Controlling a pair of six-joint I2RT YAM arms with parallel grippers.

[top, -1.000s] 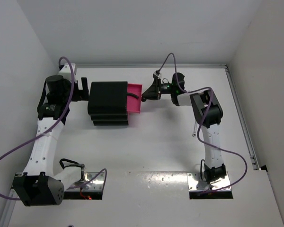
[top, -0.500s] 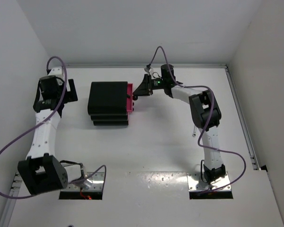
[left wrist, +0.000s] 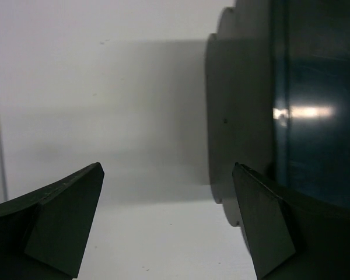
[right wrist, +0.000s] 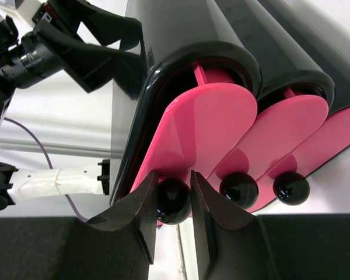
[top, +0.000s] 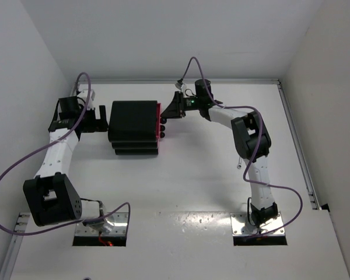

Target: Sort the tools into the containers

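Clasping the top drawer's knob (right wrist: 174, 201), right fingers (right wrist: 143, 216); overhead hides the contact.

You are looking down on a plain white bench (top: 186, 175), boxed in by pale walls at the back (top: 175, 35), on the left (top: 17, 87) and on the right (top: 332, 116). A thin metal rail (top: 296, 146) runs along its right edge. Toward you, the surface turns into a greyer, scuffed strip (top: 181, 224).
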